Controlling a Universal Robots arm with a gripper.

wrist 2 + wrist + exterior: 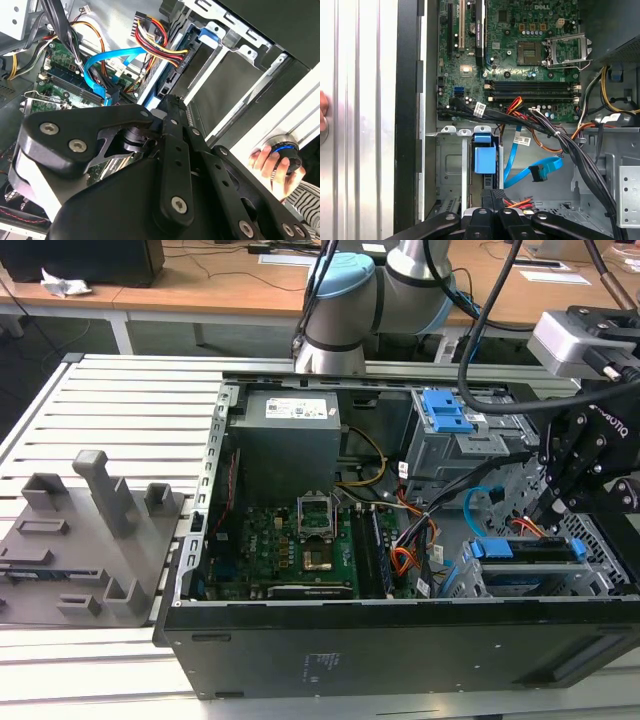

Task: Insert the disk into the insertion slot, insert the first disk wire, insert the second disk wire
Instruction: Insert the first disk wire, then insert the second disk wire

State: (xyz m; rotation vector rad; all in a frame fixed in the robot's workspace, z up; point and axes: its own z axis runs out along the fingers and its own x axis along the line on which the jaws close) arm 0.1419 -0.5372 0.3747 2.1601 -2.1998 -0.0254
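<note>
The disk (525, 551) sits in the insertion slot (520, 582) at the open computer case's corner, on the exterior view's right. Its blue bracket (485, 159) shows at the slot's mouth. My gripper (552, 508) hangs right over the disk's end, with its fingers (492, 199) pressed together, clear of the black plug (176, 67) of the first disk wire (152, 42), an orange, red and black bundle, at the disk's edge. The second disk wire (525, 175), a light blue loop, lies beside it. Its dark plug (538, 173) hangs free.
A taller grey cage with a blue latch (445, 415) stands behind the slot. Black cable bundles (570, 145) cross between motherboard (520, 55) and cages. A person's hand (267, 161) rests on a round knob outside the case. A grey fixture (90, 530) lies on the slatted table.
</note>
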